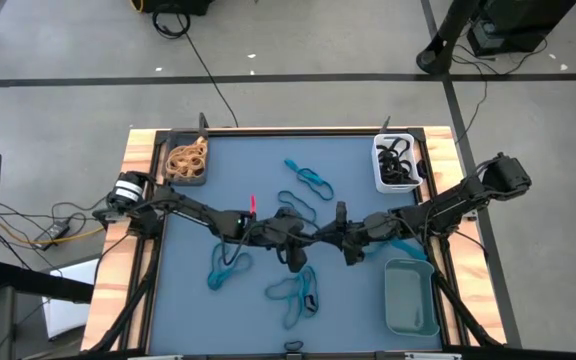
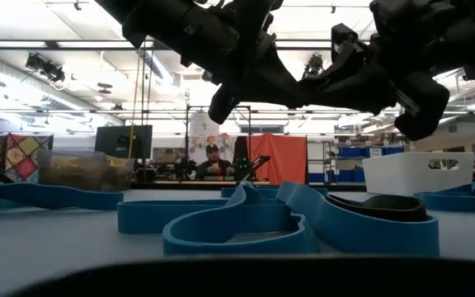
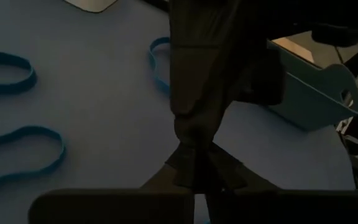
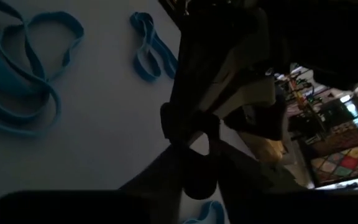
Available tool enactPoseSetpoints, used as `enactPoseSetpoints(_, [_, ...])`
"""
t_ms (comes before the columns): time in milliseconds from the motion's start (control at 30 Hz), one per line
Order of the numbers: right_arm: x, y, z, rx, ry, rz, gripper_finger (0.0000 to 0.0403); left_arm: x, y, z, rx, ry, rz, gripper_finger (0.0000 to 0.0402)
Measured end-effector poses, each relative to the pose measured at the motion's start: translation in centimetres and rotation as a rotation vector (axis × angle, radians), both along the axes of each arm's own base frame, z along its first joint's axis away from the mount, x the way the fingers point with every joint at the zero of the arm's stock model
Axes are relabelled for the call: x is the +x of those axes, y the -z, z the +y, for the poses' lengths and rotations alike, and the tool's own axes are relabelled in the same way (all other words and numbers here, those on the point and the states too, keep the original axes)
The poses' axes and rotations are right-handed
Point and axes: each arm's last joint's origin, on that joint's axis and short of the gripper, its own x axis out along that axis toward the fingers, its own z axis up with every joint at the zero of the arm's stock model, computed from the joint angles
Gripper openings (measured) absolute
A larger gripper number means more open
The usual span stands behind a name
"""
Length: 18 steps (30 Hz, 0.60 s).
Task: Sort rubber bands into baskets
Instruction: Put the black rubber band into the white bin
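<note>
Two grippers meet mid-table: left gripper fingers pressed together, nothing visibly held; right gripper near it, slightly open, any hold can't be told. Blue rubber bands lie loose on the blue mat around them. The high view shows tan bands in the dark basket, black bands in the white basket, and the grey-teal basket with nothing visible inside. Low view shows a person far behind.
</note>
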Motion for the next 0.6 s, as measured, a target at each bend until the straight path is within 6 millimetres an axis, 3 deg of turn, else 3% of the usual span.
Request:
enactPoseSetpoints(167, [-0.1,0.1,0.0,0.092,0.037,0.013,0.0018,0.0,0.0,0.1,0.084,-0.009,0.003,0.0062])
enactPoseSetpoints(267, [-0.2,0.3,-0.3,0.118,0.13,0.023,0.0021,0.0,0.0,0.2,0.12,-0.013,0.008,0.0107])
enactPoseSetpoints(400, [-0.4,0.6,-1.0,0.096,0.384,0.006,0.0028,-0.2,0.3,0.3,0.129,-0.018,0.044,0.016])
enactPoseSetpoints(600, [-1.1,0.4,-2.1,0.021,0.709,-0.053,0.0015,-0.4,0.4,-0.4,0.143,0.014,0.057,0.0182])
